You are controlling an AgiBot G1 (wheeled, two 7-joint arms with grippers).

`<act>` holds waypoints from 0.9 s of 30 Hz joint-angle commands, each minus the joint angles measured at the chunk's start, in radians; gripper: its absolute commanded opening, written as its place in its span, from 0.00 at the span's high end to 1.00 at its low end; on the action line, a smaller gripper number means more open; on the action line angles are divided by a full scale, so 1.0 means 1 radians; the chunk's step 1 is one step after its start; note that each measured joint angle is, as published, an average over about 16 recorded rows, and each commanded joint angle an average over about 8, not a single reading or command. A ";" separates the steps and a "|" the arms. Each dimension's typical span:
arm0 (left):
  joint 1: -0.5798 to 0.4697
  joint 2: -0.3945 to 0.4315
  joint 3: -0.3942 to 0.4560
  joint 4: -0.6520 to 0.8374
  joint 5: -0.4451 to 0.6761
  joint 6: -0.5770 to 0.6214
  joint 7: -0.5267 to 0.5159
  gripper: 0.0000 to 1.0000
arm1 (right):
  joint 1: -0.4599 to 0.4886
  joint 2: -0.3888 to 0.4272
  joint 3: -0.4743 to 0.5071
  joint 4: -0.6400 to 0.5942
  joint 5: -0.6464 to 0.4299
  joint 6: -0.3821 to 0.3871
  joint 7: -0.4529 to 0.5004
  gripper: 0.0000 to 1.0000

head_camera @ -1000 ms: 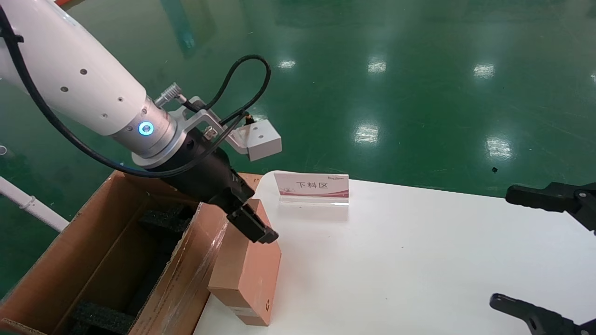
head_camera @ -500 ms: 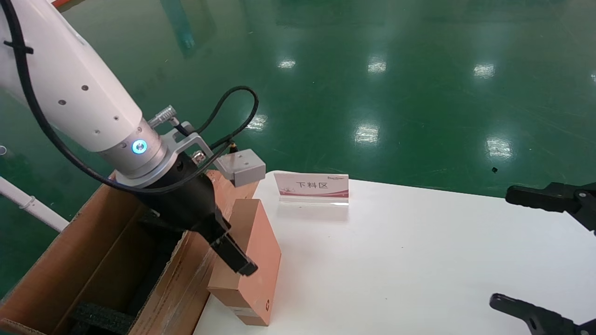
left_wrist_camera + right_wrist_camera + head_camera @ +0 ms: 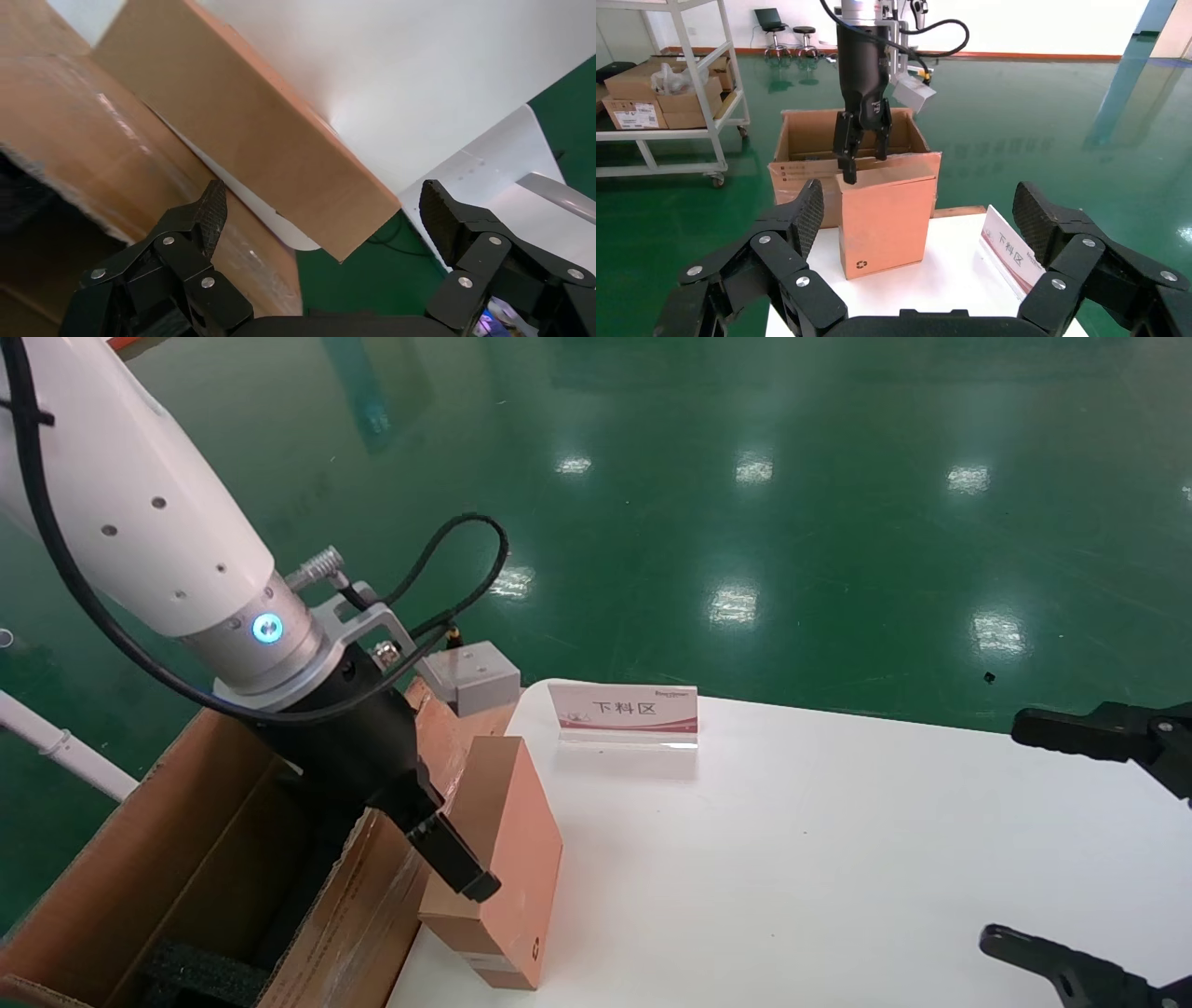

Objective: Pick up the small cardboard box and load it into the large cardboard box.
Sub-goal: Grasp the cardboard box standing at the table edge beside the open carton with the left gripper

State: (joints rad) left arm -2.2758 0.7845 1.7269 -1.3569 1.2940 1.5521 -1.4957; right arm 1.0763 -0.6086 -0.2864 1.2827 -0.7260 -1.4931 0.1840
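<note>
Dropping the left tool point(image 3: 453, 865) lower, jaws wide, straddling the small cardboard box point(image 3: 503, 859) top edge beside the large cardboard box point(image 3: 140, 859), closing next probably.

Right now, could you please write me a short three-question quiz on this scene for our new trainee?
1. True or false: the small cardboard box already lies inside the large cardboard box.
2. Which gripper straddles the small box's top edge? A) left gripper B) right gripper
3. Fill in: the white-and-red sign card stands on the white ____.

Key
1. False; it stands upright at the table's edge, beside the carton.
2. A, with fingers open; the right gripper waits open, apart.
3. table.
</note>
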 commanded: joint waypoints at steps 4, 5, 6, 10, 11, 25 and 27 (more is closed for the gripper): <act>-0.022 0.010 0.040 0.000 -0.003 -0.007 -0.009 0.00 | 0.000 0.000 0.000 0.000 0.000 0.000 0.000 0.00; -0.022 0.011 0.047 0.000 -0.003 -0.010 -0.011 0.00 | 0.000 0.000 0.000 0.000 0.000 0.000 0.000 0.00; -0.021 0.012 0.054 0.000 -0.002 -0.013 -0.014 0.00 | 0.000 0.000 0.000 0.000 0.000 0.000 0.000 0.00; -0.017 0.017 0.074 0.000 -0.001 -0.027 -0.021 0.00 | 0.000 0.000 -0.001 0.000 0.001 0.000 0.000 0.00; -0.016 0.018 0.078 0.000 -0.001 -0.032 -0.023 0.00 | 0.000 0.000 -0.001 0.000 0.001 0.000 0.000 0.00; 0.033 0.027 0.095 0.001 0.028 -0.123 -0.028 0.00 | 0.000 0.001 -0.002 0.000 0.001 0.001 -0.001 0.00; 0.043 0.030 0.099 0.001 0.037 -0.136 -0.030 0.00 | 0.000 0.001 -0.002 0.000 0.001 0.001 -0.001 0.00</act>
State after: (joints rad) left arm -2.2347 0.8154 1.8264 -1.3558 1.3332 1.4198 -1.5270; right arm 1.0767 -0.6079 -0.2883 1.2827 -0.7248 -1.4922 0.1830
